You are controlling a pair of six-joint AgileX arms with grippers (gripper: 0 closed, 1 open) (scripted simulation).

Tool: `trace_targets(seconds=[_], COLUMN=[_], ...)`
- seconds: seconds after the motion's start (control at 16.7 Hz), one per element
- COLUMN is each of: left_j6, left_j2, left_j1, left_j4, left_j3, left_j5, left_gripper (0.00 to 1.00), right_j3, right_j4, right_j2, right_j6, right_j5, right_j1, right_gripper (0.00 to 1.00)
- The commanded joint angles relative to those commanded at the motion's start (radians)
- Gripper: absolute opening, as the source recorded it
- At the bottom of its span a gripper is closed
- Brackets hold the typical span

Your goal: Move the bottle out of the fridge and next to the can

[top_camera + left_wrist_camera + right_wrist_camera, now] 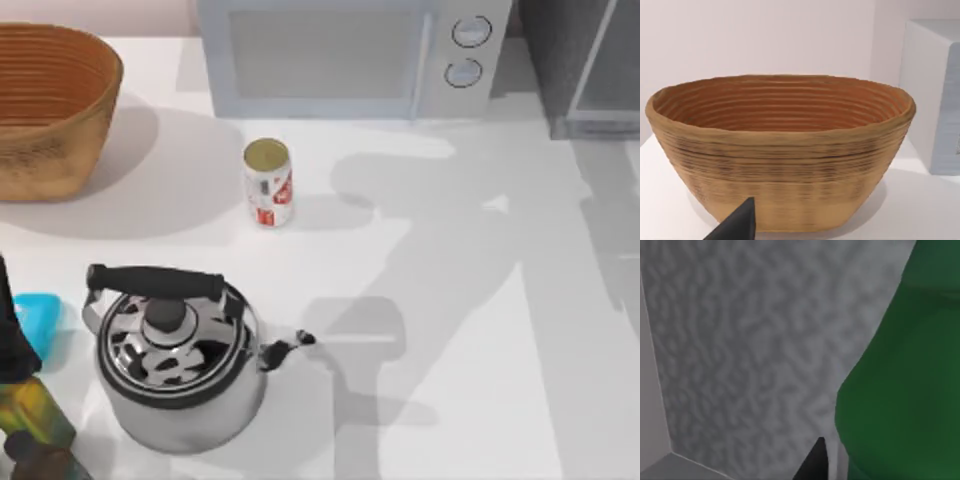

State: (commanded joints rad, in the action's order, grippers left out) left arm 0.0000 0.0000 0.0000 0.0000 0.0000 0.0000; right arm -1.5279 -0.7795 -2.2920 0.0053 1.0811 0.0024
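The right wrist view shows the green bottle (pixel 905 380) close against mottled grey fridge wall (pixel 750 340); the top view shows the can (pixel 268 183); the right pincer's state I cannot tell.

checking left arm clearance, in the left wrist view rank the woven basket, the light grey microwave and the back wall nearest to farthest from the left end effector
From the left end effector:
1. Tan woven basket, directly ahead.
2. Light grey microwave, beside and beyond the basket.
3. Pale back wall, behind both.
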Motion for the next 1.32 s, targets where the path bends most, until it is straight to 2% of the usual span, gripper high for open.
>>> trace_targets(seconds=[0.42, 0.6, 1.08, 1.32], left_j6=[0.000, 0.000, 0.000, 0.000], left_j2=[0.000, 0.000, 0.000, 0.000], left_j1=[0.000, 0.000, 0.000, 0.000], left_j4=[0.000, 0.000, 0.000, 0.000], left_j3=[0.000, 0.000, 0.000, 0.000], left_j5=[0.000, 0.000, 0.000, 0.000], left_gripper=[1.00, 1.00, 1.00, 1.00], right_j3=[0.458, 0.588, 0.616, 0.601], right_j4=[-0.168, -0.227, -0.249, -0.289], right_j2=[0.245, 0.327, 0.339, 0.274], right_j6=[0.003, 0.005, 0.009, 0.020], right_j5=[0.003, 0.006, -0.005, -0.107], right_j1=[0.008, 0.010, 0.019, 0.173], right_gripper=[0.00, 0.00, 0.00, 0.00])
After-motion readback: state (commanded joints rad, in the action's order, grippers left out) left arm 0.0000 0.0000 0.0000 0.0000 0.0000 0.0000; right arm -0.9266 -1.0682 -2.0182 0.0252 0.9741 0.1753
